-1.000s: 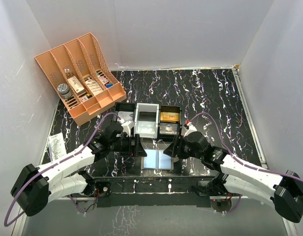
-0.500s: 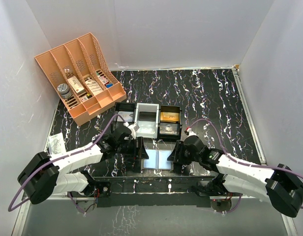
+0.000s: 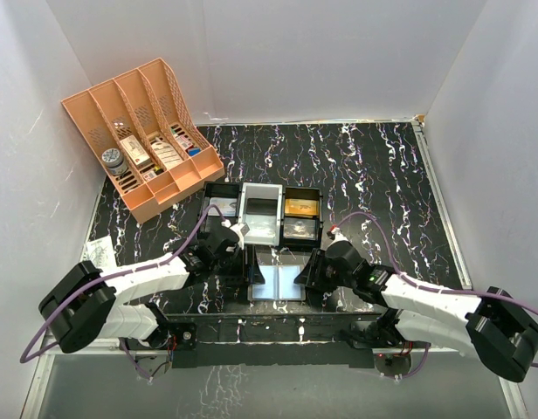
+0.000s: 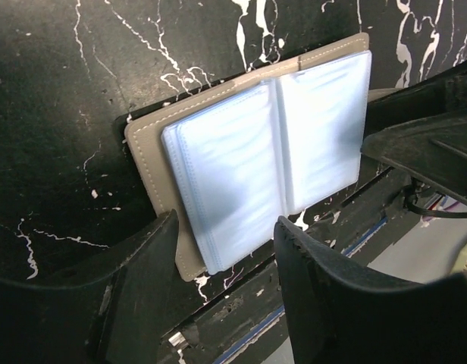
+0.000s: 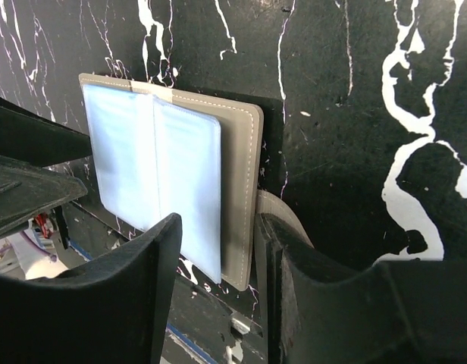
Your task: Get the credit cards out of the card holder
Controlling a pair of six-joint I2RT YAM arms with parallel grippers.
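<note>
Left gripper (image 4: 226, 225) hangs low over the left flank of the card holder (image 4: 271, 144), jaws apart and clamped on nothing, the case's near-left corner lying under the gap between its fingers. Facing it, the right gripper (image 5: 220, 221) takes the mirror pose, jaws likewise apart and empty, with the stitched right edge and the side tab (image 5: 288, 212) below its gap. Between the two claws the grey case lies spread flat on the marbled table (image 3: 382, 175), pale-blue sleeves up; whether any card remains inside them cannot be told. Just beyond both claws, a gold-orange item and a clear, silvery-grey item (image 3: 300, 229) lie in a black tray (image 3: 303, 189).

The step in hand looks like securing the open case. Done well, one claw would press or pinch the stitched cover rather than the slick sleeves, while the other works at a sleeve's mouth. A firm hold matters, since the table's near edge sits close behind both claws.
</note>
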